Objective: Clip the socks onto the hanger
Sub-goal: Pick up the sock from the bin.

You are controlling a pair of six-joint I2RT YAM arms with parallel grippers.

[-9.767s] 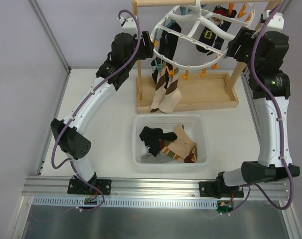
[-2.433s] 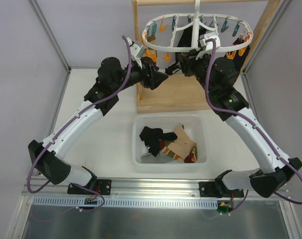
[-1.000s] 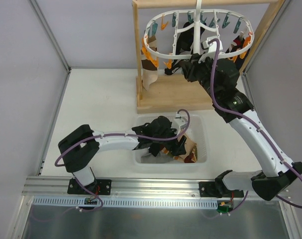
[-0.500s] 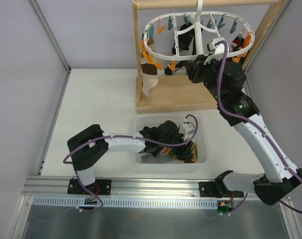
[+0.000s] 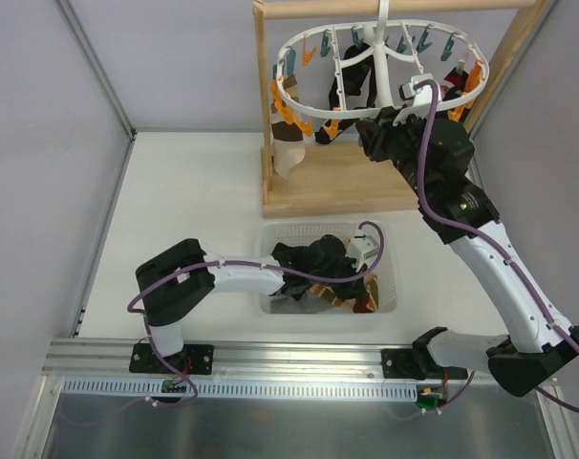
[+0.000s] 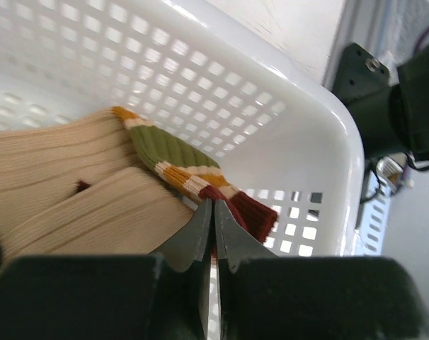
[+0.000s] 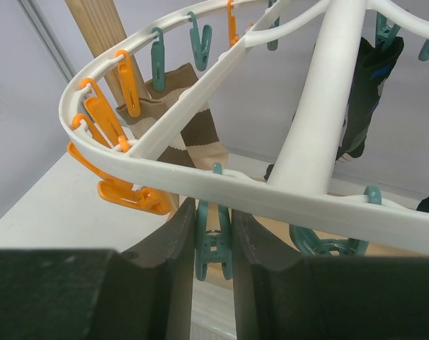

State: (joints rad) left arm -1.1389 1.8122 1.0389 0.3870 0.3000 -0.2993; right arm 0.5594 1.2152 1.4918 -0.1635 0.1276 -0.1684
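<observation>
Pick-up step: left tool [image 6: 213, 204] closed at the edge of the dark red sock [image 6: 253, 212] inside the basket [image 6: 321, 134] — catch unconfirmed. Beyond the basket, right tool [image 7: 213, 212] squeezes a teal clothespin [image 7: 213, 251] under the hanger [image 7: 200, 180]. Next: lift the sock pinward.

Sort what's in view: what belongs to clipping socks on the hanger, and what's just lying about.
Belongs to the job:
- hanger
- teal clothespin, between the right fingers
- striped sock, already hung
- tan sock and patterned sock, by the shut left fingers

Just there:
- white mesh basket
- wooden stand
- table
</observation>
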